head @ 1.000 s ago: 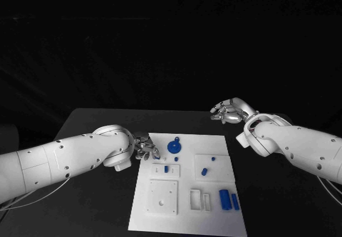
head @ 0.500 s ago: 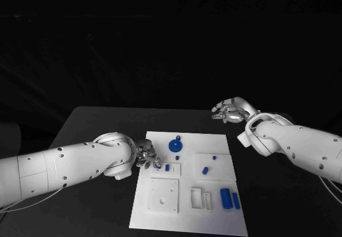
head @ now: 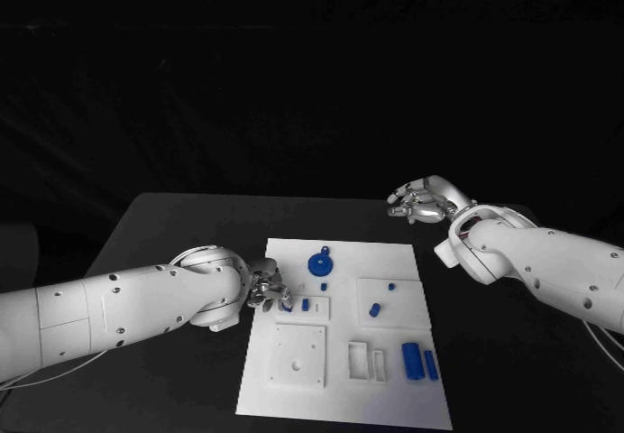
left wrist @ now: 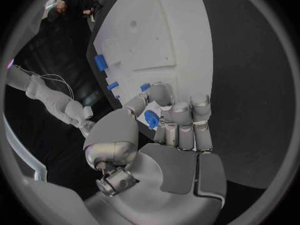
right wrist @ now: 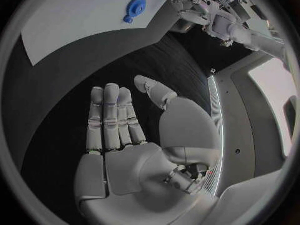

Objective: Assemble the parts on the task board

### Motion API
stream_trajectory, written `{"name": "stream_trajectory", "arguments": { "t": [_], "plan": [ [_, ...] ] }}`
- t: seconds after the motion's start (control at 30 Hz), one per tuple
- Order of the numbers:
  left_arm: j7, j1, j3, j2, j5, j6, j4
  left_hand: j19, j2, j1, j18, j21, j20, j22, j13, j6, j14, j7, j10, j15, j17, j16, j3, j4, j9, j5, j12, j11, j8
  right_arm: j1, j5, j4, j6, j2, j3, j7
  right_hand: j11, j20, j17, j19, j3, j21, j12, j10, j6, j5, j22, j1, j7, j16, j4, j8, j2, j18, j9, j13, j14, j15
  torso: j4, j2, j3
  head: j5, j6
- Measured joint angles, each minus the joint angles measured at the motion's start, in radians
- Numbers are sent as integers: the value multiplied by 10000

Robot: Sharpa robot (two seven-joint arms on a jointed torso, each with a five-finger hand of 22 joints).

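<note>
In the head view the white board (head: 341, 379) runs from the lower middle of the frame up to the centre on the black table (head: 169, 225). Nearest, at its lower right, lie two blue bars (head: 417, 363) side by side beside a slotted white block (head: 365, 361), with a square white plate (head: 298, 357) to their left. Farther up, a short blue peg (head: 306, 306) stands in a small white block, and a blue piece (head: 373, 311) and a blue dot sit on a raised square at the right. Near the far edge lies a round blue disc (head: 320, 265). The left hand (head: 268, 290) sits at the board's left edge; the head view shows its fingers pinching a small blue part (left wrist: 152, 119). The right hand (head: 421, 203), in the upper right beyond the board, shows in the right wrist view with fingers (right wrist: 111, 117) straight, apart from the thumb, holding nothing. No writing can be read.
</note>
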Motion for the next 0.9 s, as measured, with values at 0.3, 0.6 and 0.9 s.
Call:
{"name": "stream_trajectory", "arguments": {
  "t": [0.3, 0.6, 0.9],
  "plan": [
    [11, 3, 6, 3, -160, -78, -56, 0, 40, -38, -5, 39, 0, -1, 10, 2, 17, -1, 2, 15, 0, 0, -2, -1, -13, 33, 0, 1, -2, -1, 0, 4, 0, -12, 0, 0, 0, 0, -9, 0, 0, 0, 0, 0, 6, 41, 0, 0, -6, 0, 0, 0, 0, 0, -1, 1, 0, 0, -1, -1, 4, 0, -9],
    [12, -39, -10, -36, -268, -232, 4, -1, 43, -34, -11, 39, 1, 8, 13, 3, 29, -2, 16, 23, 8, -1, 12, -41, -11, 28, 0, 17, -25, -3, 0, 4, 0, -22, 0, 0, 0, 0, -9, 0, 0, 0, 0, 0, 10, 41, 0, 0, -10, 0, 0, 0, 0, 1, -2, -9, 0, 0, -7, 0, 4, -24, -9],
    [12, -44, -13, -25, -320, -266, -6, 35, 42, -33, -41, 39, -35, 7, 19, 15, 79, -12, 33, 3, 7, -1, -2, -55, -25, -8, 40, 33, 18, -5, 0, 6, 0, -32, 0, 0, 0, 0, -9, 0, 0, 0, 0, 0, 4, 78, 0, 0, -4, 0, 0, 0, 0, 1, 7, -8, 0, 0, -1, -2, 4, -41, -9]
  ]
}}
